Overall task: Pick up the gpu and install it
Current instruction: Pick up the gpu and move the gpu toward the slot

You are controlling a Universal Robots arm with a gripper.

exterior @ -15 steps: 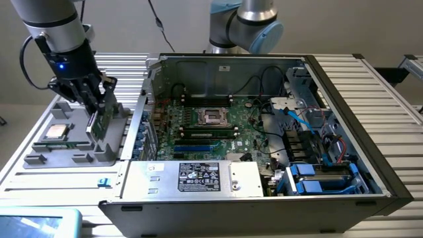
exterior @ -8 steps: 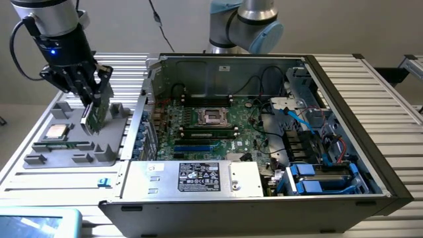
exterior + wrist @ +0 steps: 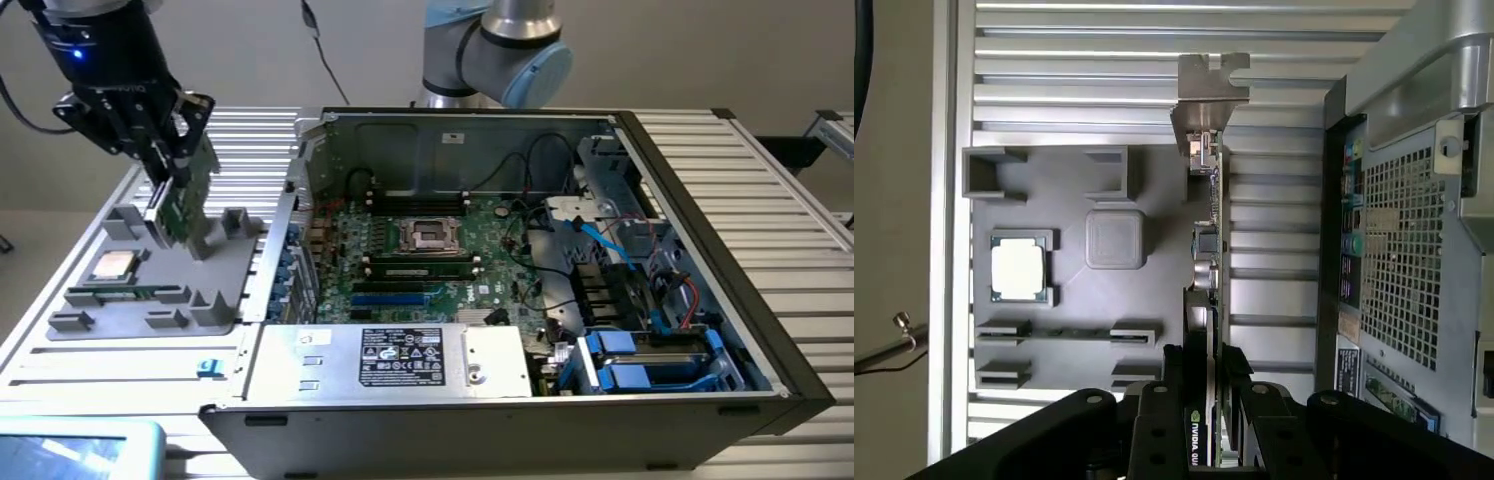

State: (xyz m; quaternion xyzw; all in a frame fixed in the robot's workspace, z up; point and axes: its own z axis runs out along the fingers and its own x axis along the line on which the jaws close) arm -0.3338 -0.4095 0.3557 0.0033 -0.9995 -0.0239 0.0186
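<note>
The gripper (image 3: 163, 162) has its jaws closed on the graphics card (image 3: 182, 205), one finger on each flat face. It holds the card on edge and slightly tilted over the side of the grey tray (image 3: 147, 320) that faces the computer case (image 3: 694, 330). Whether the card's lower edge is clear of the tray's upright posts (image 3: 203, 236) I cannot tell.

On the tray, away from the card, a processor chip (image 3: 114, 265) lies flat, with a memory stick (image 3: 118, 293) in a slot just beside it. The tray sits at the exterior view's left end of the slatted table (image 3: 787, 190), a little apart from the open case. The case's near side wall (image 3: 286, 250) stands between the card and the motherboard (image 3: 441, 255).

The exterior view looks into the case, where a power supply (image 3: 387, 355) lies along the front edge. The wrist view looks along the card (image 3: 1207, 260) from between the fingers (image 3: 1154, 420) to its silver bracket (image 3: 1211, 88). There it also shows a square block (image 3: 1116, 238) on the tray and the case's perforated rear panel (image 3: 1404, 250).
</note>
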